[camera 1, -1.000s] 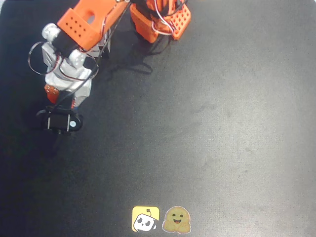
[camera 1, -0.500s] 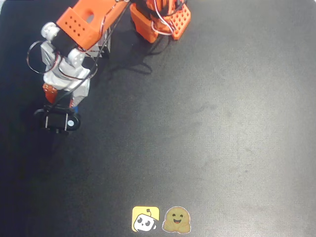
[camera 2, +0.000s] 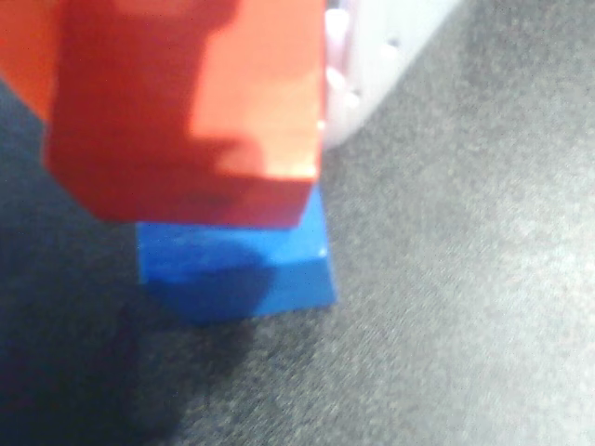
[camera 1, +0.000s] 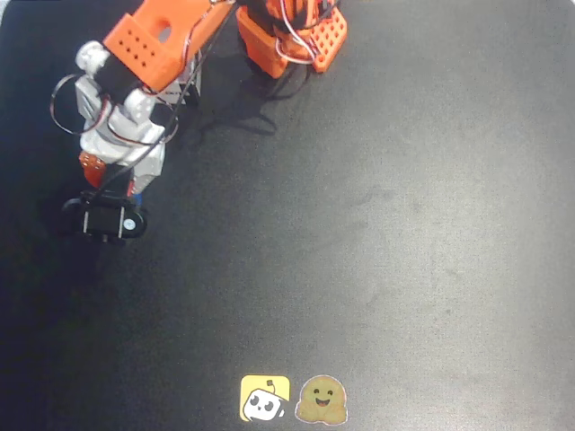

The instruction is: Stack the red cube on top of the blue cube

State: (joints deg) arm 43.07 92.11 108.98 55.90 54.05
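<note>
Wrist view: red cube (camera 2: 186, 111) sat between the jaws, directly over blue cube (camera 2: 237, 265) on the dark desk (camera 2: 465, 307). Jaw state: mostly closed. Cube contact w/ each other unclear.

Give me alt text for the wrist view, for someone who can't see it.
Blurred close-up: the red cube fills the upper left, directly above the blue cube, which sits on the dark table. Whether the two cubes touch cannot be told. A white part of the end effector shows at the top, right of the red cube.
</note>
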